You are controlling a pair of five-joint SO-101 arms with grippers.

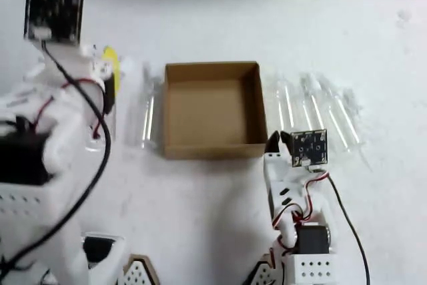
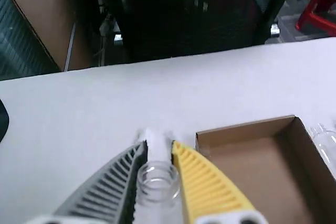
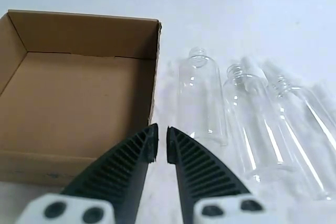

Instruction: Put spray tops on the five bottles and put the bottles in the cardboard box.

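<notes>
White table (image 1: pixel 220 25): left arm (image 1: pixel 67 121) hovering beside cardboard box (image 1: pixel 212 108), jaws pinching bottle (image 2: pixel 156 183); right arm (image 1: pixel 280 181) hovering at box corner, jaws nearly touching.

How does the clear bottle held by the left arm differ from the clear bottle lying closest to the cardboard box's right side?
The held clear plastic bottle is clamped in the left gripper between grey and yellow jaws; the lying clear plastic bottle rests free on the white table. The held one is left of the brown cardboard box, the lying one right of it. Both have open, uncapped necks.
</notes>
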